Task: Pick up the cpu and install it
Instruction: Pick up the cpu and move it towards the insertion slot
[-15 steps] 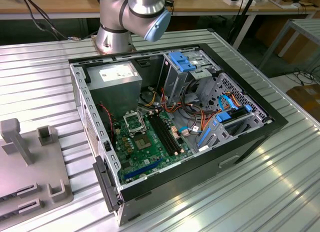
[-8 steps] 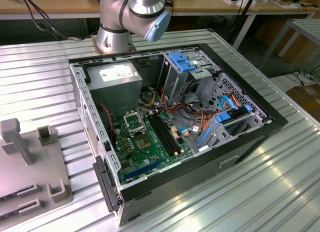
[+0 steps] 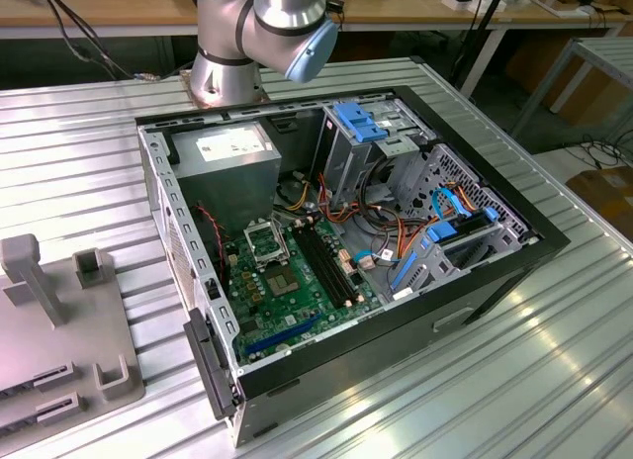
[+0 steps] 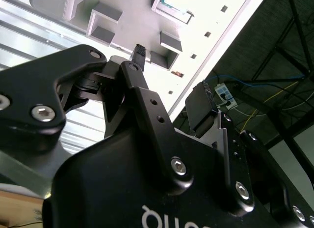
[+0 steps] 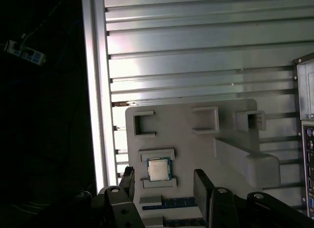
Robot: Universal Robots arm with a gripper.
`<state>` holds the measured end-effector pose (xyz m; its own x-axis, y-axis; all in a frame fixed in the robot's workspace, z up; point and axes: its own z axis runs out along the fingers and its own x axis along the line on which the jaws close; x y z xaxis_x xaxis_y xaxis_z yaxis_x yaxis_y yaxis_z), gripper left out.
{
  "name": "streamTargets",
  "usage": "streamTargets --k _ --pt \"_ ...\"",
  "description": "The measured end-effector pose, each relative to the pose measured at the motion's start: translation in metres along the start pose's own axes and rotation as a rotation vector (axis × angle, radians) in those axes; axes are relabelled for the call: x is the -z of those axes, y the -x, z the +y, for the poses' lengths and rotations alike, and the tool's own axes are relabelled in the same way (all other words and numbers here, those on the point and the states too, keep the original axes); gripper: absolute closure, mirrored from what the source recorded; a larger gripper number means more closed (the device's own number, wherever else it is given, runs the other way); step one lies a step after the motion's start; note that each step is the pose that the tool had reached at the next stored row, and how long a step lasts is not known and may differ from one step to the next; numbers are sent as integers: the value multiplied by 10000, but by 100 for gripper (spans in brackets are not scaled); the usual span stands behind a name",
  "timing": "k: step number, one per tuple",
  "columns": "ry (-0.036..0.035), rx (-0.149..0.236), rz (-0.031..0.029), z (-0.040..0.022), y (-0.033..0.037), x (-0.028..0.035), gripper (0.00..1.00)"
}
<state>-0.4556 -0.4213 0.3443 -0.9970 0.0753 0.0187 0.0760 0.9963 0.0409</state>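
The cpu (image 5: 158,169), a small silver square chip with a green rim, lies flat in a recess of the grey holder tray (image 5: 196,154). In the first wrist view my gripper (image 5: 164,176) hangs above it, open, with one black finger (image 5: 128,181) on each side of the chip and nothing held. In the second wrist view the gripper (image 4: 169,74) is open too, and the cpu (image 4: 175,3) shows as a bright square on the tray beyond the fingertips. The silver-framed socket (image 3: 265,243) sits on the green board inside the open computer case (image 3: 475,281).
The grey tray (image 3: 59,330) with raised blocks sits on the ribbed metal table at the exterior view's left, beside the case. The arm's base (image 3: 227,73) stands behind the case. Cables, drive cages and memory slots crowd the case around the socket.
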Motion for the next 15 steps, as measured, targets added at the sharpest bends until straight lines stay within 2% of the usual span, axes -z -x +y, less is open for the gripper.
streamTargets --k 4,9,15 --pt "1 0 -1 0 0 -3 40" --pt "-1 0 -1 -6 1 -49 40" --pt "-2 0 0 -9 1 -71 40"
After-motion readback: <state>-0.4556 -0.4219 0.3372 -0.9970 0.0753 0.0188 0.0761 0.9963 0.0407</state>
